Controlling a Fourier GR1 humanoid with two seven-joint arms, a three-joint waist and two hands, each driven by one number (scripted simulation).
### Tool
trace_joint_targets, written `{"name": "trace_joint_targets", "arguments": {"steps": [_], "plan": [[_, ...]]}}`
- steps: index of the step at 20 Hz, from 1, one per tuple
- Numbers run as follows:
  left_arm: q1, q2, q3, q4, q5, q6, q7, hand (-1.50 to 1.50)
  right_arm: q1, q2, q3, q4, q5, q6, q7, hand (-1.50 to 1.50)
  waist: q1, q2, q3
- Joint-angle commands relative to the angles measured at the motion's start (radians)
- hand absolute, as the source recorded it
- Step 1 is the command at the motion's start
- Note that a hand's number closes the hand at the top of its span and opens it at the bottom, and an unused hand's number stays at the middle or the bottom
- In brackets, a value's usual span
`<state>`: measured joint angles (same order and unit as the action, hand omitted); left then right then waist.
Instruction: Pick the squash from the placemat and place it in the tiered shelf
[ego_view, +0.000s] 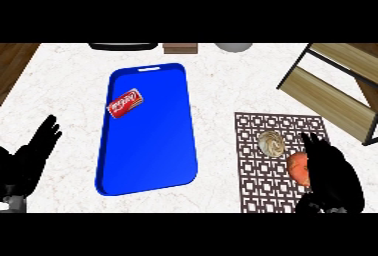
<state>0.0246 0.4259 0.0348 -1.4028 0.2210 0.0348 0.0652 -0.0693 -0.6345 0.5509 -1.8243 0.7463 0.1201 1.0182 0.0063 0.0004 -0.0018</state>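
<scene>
1 white marble counter (66, 90); blue tray (151, 140), patterned placemat (258, 180) atop.

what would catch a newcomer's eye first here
The big blue tray in the middle of the counter stands out most, with a red can lying on its upper left part. At lower right, the right hand reaches over a patterned placemat, beside a pale round squash and an orange-red fruit. The wooden shelf sits at upper right, and the left hand rests open at the left edge.
</scene>
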Motion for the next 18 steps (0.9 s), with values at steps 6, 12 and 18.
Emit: {"name": "trace_joint_targets", "arguments": {"steps": [6, 12, 18], "plan": [[-0.008, -0.064, -0.002, -0.018, -0.064, 0.017, 0.017, 0.00, -0.050, 0.083, -0.090, 0.184, 0.038, 0.099, -0.075, -1.50, -0.004, 0.000, 0.002], [-0.029, -0.055, 0.054, -0.002, -0.068, -0.016, 0.047, 0.00, 0.075, 0.094, -0.116, 0.190, 0.141, 0.024, -0.166, -1.50, -0.008, -0.001, 0.002], [0.006, -0.092, 0.061, -0.048, -0.094, -0.040, 0.034, 0.00, -0.081, 0.196, -0.190, 0.416, 0.196, 0.027, -0.274, -1.50, -0.001, 0.000, 0.002]]}}
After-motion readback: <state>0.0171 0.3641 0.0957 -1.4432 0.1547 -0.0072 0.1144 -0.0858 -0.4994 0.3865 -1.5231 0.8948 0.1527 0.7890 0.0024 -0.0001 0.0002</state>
